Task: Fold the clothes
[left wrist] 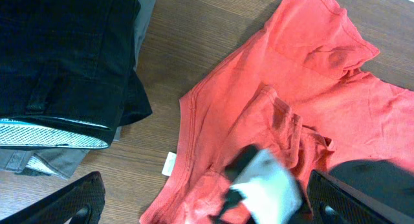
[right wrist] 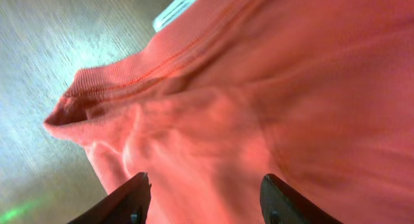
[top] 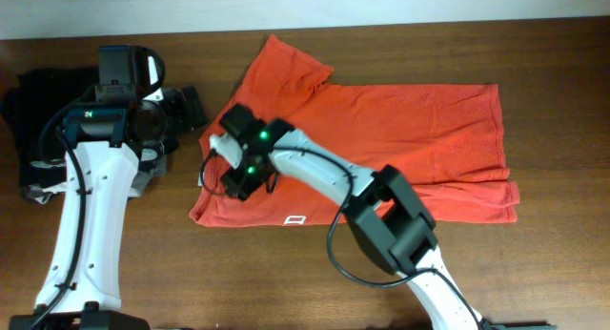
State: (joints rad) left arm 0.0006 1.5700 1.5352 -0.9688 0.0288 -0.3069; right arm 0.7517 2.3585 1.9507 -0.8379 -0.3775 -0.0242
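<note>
The orange-red T-shirt (top: 410, 139) lies spread across the table, its lower edge folded up and a small white logo (top: 294, 218) at the front left. My right gripper (top: 236, 173) hovers low over the shirt's rumpled left part near the collar. In the right wrist view its jaws (right wrist: 206, 179) stand apart over bunched fabric (right wrist: 291, 88), holding nothing. My left gripper (top: 181, 111) is open beside the shirt's left edge. Its wrist view shows the shirt (left wrist: 310, 81) and the blurred white right gripper (left wrist: 268, 185).
A pile of folded black garments (top: 38, 101) lies at the far left under my left arm. It shows up close in the left wrist view (left wrist: 58, 49), with grey cloth (left wrist: 45, 162) below. A white label (left wrist: 169, 164) sticks out at the shirt's collar edge.
</note>
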